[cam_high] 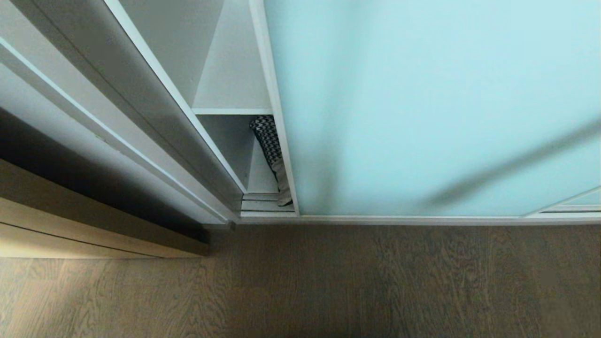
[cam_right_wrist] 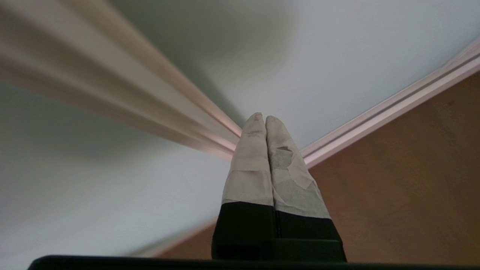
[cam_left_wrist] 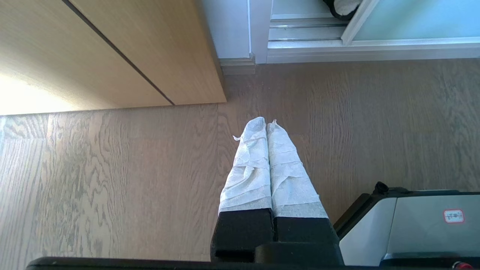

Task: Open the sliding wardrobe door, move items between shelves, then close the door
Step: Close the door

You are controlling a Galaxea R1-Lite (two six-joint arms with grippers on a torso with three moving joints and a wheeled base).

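Note:
The sliding wardrobe door (cam_high: 422,108), frosted pale aqua glass in a thin white frame, covers most of the wardrobe. A narrow gap remains at its left edge. In that gap a white shelf (cam_high: 230,89) shows above, and below it a houndstooth cushion (cam_high: 267,138) stands on edge against the door's frame. Neither arm appears in the head view; only a shadow crosses the door. My right gripper (cam_right_wrist: 261,117) is shut and empty, pointing at the door (cam_right_wrist: 337,56) close to its bottom rail. My left gripper (cam_left_wrist: 267,122) is shut and empty, hanging over the floor well short of the door (cam_left_wrist: 412,18).
A light wooden cabinet (cam_high: 70,225) stands to the left of the wardrobe, its front reaching out over the floor. The door's bottom track (cam_high: 267,206) runs along the wood floor (cam_high: 328,281). Part of my own base (cam_left_wrist: 412,225) sits beside the left gripper.

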